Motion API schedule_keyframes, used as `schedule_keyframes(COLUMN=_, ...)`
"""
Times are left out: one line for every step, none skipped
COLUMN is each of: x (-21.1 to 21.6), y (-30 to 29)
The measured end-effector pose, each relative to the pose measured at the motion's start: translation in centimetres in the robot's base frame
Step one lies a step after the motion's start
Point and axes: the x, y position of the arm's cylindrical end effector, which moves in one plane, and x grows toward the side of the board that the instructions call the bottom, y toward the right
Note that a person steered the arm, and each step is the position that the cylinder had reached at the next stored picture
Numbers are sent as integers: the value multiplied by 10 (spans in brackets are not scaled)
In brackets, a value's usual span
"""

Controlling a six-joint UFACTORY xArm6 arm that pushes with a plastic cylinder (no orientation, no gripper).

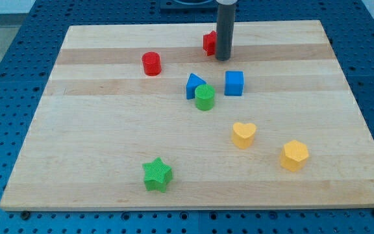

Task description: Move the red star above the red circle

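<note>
The red star (209,43) lies near the view's top, partly hidden behind the rod. The red circle (151,64) stands to its left and a little lower. My tip (223,58) rests on the board right against the star's right side, just below it. The star is right of and slightly above the circle.
A blue triangle (193,84), a green circle (204,97) and a blue cube (234,82) cluster mid-board below the tip. A yellow heart (243,134) and a yellow hexagon (295,155) lie lower right. A green star (157,175) lies near the bottom. The wooden board (76,149) ends at blue table edges.
</note>
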Motion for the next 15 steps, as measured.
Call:
schedule_keyframes(x=-7, y=16)
schedule_keyframes(x=-14, y=31)
schedule_keyframes(x=-26, y=35)
schedule_keyframes(x=-39, y=34)
schedule_keyframes(x=-42, y=22)
schedule_keyframes(x=-42, y=3)
schedule_keyframes(x=-42, y=-18)
schedule_keyframes(x=-42, y=-39)
schedule_keyframes(x=-42, y=-59)
schedule_keyframes(x=-42, y=-78)
schedule_keyframes(x=-42, y=-98)
schedule_keyframes(x=-42, y=-117)
schedule_keyframes(x=-42, y=-135)
schedule_keyframes(x=-42, y=-152)
schedule_keyframes(x=-42, y=-167)
